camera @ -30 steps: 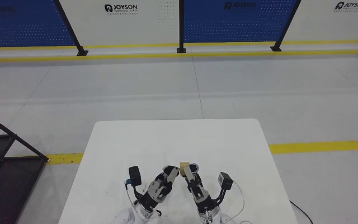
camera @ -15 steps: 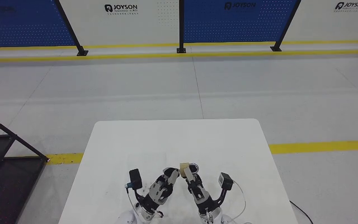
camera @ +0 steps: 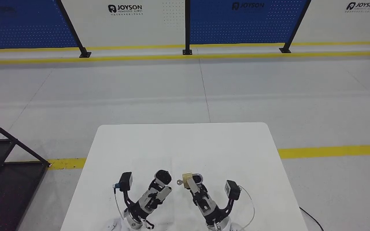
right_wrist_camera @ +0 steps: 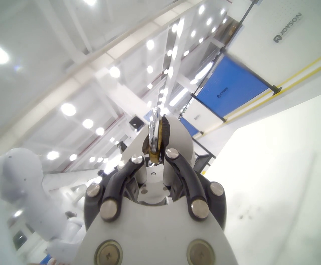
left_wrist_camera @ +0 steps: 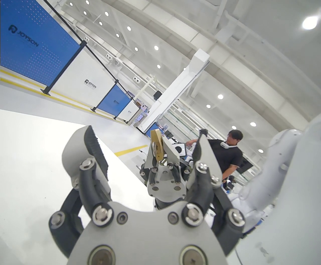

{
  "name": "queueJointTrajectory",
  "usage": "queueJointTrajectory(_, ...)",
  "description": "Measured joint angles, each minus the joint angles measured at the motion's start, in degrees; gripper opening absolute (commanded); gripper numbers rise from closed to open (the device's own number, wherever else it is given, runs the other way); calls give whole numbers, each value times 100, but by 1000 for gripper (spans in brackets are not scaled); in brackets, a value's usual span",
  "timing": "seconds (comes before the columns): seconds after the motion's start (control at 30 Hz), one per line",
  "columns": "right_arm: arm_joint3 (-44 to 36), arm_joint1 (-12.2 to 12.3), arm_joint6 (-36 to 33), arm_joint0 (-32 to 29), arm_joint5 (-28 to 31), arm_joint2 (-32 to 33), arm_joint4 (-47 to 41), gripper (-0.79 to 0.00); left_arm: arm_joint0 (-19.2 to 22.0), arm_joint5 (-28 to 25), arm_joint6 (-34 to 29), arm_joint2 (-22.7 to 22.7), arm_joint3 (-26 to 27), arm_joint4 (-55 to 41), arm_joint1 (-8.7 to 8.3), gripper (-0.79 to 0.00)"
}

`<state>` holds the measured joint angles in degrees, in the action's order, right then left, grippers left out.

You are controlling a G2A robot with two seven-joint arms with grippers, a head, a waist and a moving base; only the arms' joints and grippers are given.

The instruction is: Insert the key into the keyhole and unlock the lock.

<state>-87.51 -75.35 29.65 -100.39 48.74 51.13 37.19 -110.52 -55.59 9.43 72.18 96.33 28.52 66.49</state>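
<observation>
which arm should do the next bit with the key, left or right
Left, probably: the left pincer is open, empty and faces the lock, while the right pincer is shut on that lock and must hold it. A small grey piece, likely the key, sticks out toward the left pincer.

We see a bright hall lit from overhead by rows of round ceiling lights (left_wrist_camera: 310,22), which bloom into white glare in both wrist views. In the top view the light falls evenly over the pale floor (camera: 173,92) and the white table (camera: 231,150). From the wrists, the table is nearly washed out. The padlock (right_wrist_camera: 153,130) catches a hard glint on its metal. Both wrist views bend straight lines towards the edges: the white beam (left_wrist_camera: 175,92) and the blue panels (right_wrist_camera: 230,87).
</observation>
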Motion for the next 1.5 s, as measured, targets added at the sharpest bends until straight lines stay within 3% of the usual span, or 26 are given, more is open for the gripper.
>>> queueJointTrajectory(0.1, 34, 46, -281, 29, 247, 92, -82, -785, -110, -224, -749, 213, 17, -649, -133, 0)
queueJointTrajectory(0.23, 48, 81, -572, 49, 319, 161, -216, -785, -175, -119, -1823, 349, 0, -1662, -285, 0)
queueJointTrajectory(0.6, 41, 80, -574, 49, 296, 159, -224, -785, -164, -111, -1737, 336, 4, -1513, -280, 0)
queueJointTrajectory(0.77, 8, 90, -734, 73, 380, 166, -420, -785, 12, -93, -2102, 202, -153, -1854, -312, 0)
queueJointTrajectory(0.9, 89, 122, -946, 119, 693, 216, -649, -785, 212, -230, -2732, 94, -378, -2562, -393, -135)
queueJointTrajectory(0.97, 100, 144, -1042, 104, 863, 246, -749, -785, 309, -241, -3201, 26, -458, -3035, -457, -166)
queueJointTrajectory(1.03, 75, 167, -1148, 85, 934, 262, -845, -785, 396, -203, -3726, -23, -510, -3511, -529, -262)
queueJointTrajectory(1.17, 24, 208, -1333, 60, 927, 267, -989, -785, 515, -225, -4595, -94, -575, -4261, -645, -323)
queueJointTrajectory(1.27, 41, 228, -1501, 72, 926, 243, -1100, -785, 564, -242, -4913, -120, -545, -4584, -689, -394)
queueJointTrajectory(1.4, 73, 235, -1664, 109, 880, 216, -1216, -785, 566, -241, -5061, -134, -429, -4776, -714, -428)
queueJointTrajectory(1.43, 73, 234, -1688, 115, 851, 210, -1235, -785, 560, -241, -5087, -138, -407, -4785, -718, -471)
queueJointTrajectory(1.5, 64, 231, -1711, 118, 808, 205, -1244, -785, 557, -241, -5094, -143, -387, -4727, -720, -465)
